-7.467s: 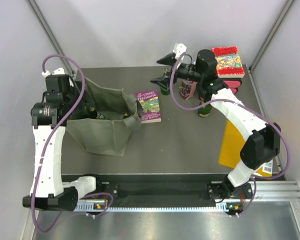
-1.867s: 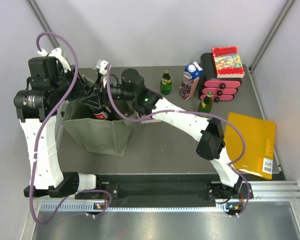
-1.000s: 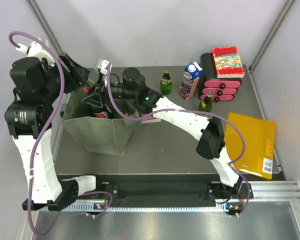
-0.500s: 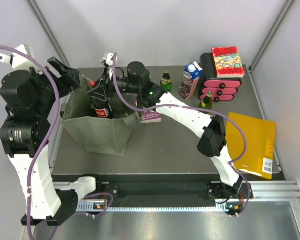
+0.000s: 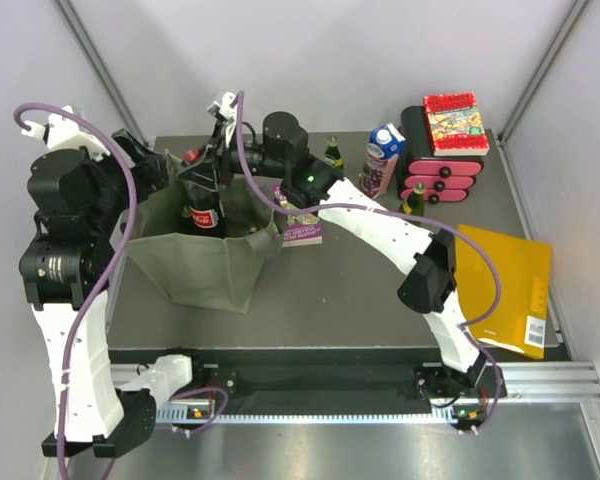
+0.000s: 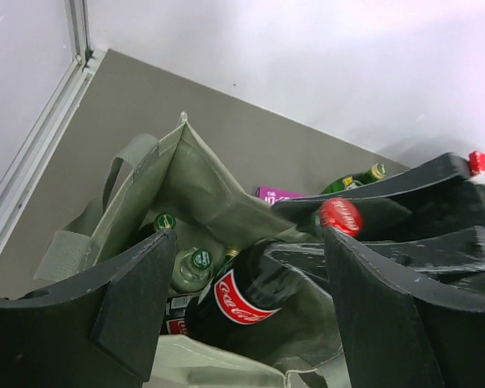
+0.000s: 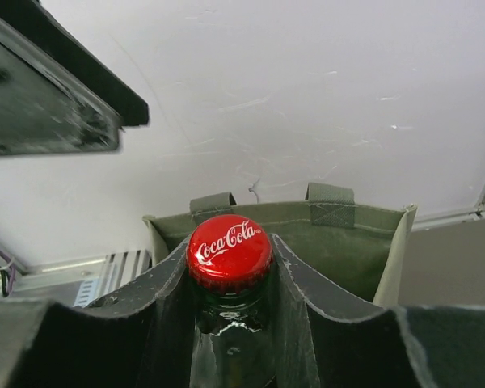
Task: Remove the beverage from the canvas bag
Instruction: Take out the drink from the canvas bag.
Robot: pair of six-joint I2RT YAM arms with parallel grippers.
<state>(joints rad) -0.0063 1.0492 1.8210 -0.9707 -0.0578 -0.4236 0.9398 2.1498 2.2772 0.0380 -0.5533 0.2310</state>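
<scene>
Two green-capped bottles (image 6: 200,259) sit deep in the canvas bag (image 5: 205,262). Only the left wrist camera shows them both, and only their tops; the rest is lost in shadow and cloth. The cola bottle (image 5: 201,198) stands upright in the bag's mouth with its base hidden behind the front panel, so how far it has cleared the bottom cannot be told. The right hand (image 7: 229,271) is clamped tight on the bottle's neck just under the red cap (image 7: 229,248) (a finger presses in from each side). The left hand (image 6: 250,299) is spread wide, with nothing between its fingers (image 6: 125,303). From above it hovers at the bag's left rim, and whether it touches the cloth cannot be made out. The right arm covers part of the purple book (image 5: 302,227) lying on the bench (image 5: 360,290) beside the bag. It also covers the lower part of a green bottle (image 5: 334,150) further back.

Against half a second ago, the cola bottle rides a little higher and its cap is nearer the bench's back edge. The right hand has risen with it, and the left arm has swung in closer to the bag. About two seconds ago the bottle lay low inside the bag between the two hands.
</scene>
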